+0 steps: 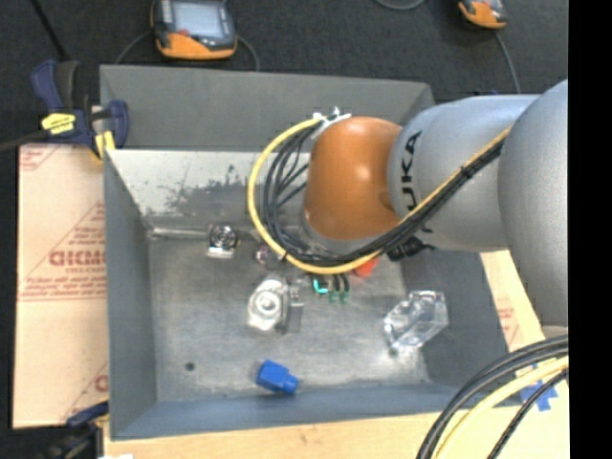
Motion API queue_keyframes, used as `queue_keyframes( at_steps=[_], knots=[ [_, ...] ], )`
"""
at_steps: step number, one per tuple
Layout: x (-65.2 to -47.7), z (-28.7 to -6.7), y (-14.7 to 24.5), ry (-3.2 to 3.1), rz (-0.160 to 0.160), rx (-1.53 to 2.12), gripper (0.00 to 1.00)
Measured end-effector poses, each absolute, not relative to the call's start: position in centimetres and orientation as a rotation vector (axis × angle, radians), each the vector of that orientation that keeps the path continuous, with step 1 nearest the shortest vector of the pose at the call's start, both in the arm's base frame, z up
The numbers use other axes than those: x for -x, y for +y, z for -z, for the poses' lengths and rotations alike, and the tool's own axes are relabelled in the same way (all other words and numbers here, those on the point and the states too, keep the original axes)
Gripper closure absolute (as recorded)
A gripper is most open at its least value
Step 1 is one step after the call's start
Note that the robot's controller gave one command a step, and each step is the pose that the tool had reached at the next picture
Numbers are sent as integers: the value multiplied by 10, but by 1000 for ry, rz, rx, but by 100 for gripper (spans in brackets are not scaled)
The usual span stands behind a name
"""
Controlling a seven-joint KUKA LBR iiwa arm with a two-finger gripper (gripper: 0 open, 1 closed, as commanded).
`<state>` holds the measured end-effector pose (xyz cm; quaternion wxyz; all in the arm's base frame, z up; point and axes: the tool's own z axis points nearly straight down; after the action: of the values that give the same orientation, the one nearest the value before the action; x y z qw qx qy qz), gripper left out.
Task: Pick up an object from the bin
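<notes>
My gripper sits low over the middle of the bin, mostly hidden beneath the arm's orange cover. Right beside it on the left lies a round silver-white cap-like thing, touching or nearly touching the gripper's lower end. A small shiny metal piece rests further left, near the back wall. By the gripper's right side a small orange-red thing peeks out from under the arm.
A clear plastic piece lies at the right of the bin floor. A small blue block lies near the front wall. The arm and its cables cover the bin's back right part.
</notes>
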<state>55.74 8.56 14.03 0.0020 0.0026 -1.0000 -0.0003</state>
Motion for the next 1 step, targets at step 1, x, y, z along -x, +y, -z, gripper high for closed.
queue_keyframes(
  at_steps=[1],
  knots=[
    [-587,-69,82,-3119,-1,-371,0]
  ],
)
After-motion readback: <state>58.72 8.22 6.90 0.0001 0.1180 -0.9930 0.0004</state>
